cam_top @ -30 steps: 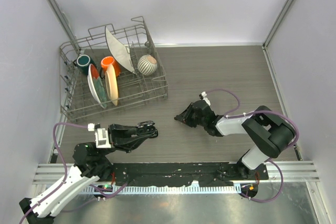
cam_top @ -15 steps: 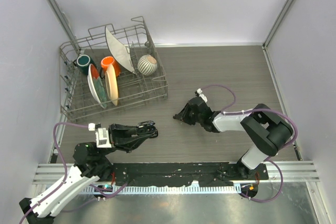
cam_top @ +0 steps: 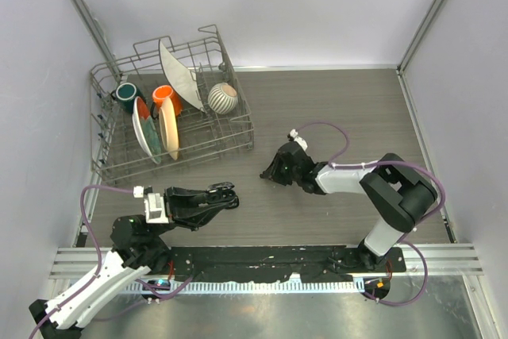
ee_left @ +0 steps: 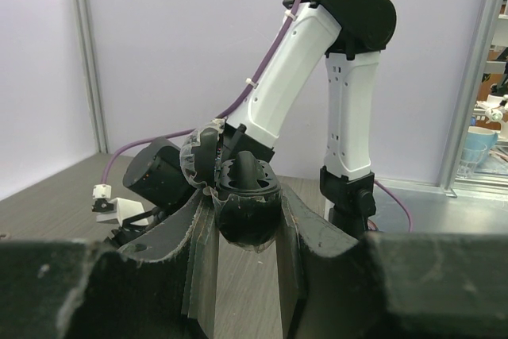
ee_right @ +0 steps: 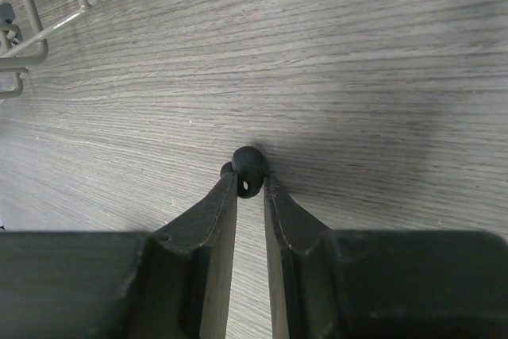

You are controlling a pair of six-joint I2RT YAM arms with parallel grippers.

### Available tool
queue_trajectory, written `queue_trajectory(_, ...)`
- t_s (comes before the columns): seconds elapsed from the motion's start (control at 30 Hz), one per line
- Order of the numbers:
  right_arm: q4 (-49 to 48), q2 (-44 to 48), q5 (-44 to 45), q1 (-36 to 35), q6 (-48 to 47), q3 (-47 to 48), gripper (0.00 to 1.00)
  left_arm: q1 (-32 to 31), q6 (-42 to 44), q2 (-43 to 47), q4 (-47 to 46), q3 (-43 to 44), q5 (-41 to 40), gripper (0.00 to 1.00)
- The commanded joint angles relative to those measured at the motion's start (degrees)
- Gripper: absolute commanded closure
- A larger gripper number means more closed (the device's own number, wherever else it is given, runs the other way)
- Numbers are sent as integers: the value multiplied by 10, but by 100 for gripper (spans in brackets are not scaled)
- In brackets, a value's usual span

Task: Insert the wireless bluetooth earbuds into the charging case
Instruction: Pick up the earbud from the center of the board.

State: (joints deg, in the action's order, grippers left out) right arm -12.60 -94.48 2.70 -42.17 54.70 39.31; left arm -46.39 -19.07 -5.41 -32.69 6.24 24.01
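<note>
My left gripper [cam_top: 227, 197] is shut on the open black charging case [ee_left: 246, 213] and holds it above the table. The case's lid [ee_left: 200, 158] stands open to the left. One glossy black earbud [ee_left: 247, 169] sits in the case with its stem up. My right gripper [ee_right: 251, 185] is shut on a second tiny black earbud [ee_right: 249, 166], pinched at the fingertips low over the wooden table. In the top view the right gripper [cam_top: 268, 174] is to the right of the left one, with a gap between them. The earbuds are too small to see there.
A wire dish rack [cam_top: 230, 129] with plates, cups and a striped bowl stands at the back left; its corner shows in the right wrist view [ee_right: 32, 13]. The right arm [ee_left: 317, 77] rises behind the case in the left wrist view.
My right gripper has slid a little to the left and away from me, toward the rack, with the earbud in it. The left arm has barely moved.
</note>
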Motion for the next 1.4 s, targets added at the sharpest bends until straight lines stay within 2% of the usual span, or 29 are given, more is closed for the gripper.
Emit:
queue_trajectory(0.0, 41, -25, 42, -5, -26, 23, 74, -2, 5, -5, -16, 18, -6, 100)
queue_trajectory(0.2, 40, -31, 42, -5, -28, 31, 77, -2, 6, -5, -14, 18, -5, 100)
queue_trajectory(0.3, 40, -30, 45, -6, -32, 35, 83, -2, 7, -5, -14, 18, -6, 100)
queue_trajectory(0.33, 40, -26, 44, -7, -35, 35, 89, -1, 7, -5, -14, 18, -6, 100)
queue_trajectory(0.5, 69, -5, 48, -7, -87, 54, 95, -2, 6, 0, -9, 18, -6, 100)
queue_trajectory(0.57, 88, 13, 40, -7, -117, 72, 96, -1, 6, 3, -5, 18, -6, 100)
queue_trajectory(0.73, 217, 52, 6, -6, -247, 117, 96, -1, 8, 16, 9, 18, -10, 100)
queue_trajectory(0.97, 339, 104, -18, -6, -349, 138, 97, -1, 9, 23, 11, 16, -14, 100)
queue_trajectory(1.1, 418, 84, -3, -7, -378, 161, 98, -1, 10, 17, 9, 14, -15, 100)
queue_trajectory(1.37, 442, 55, 40, -10, -399, 169, 97, -2, 10, 6, 4, 15, -12, 100)
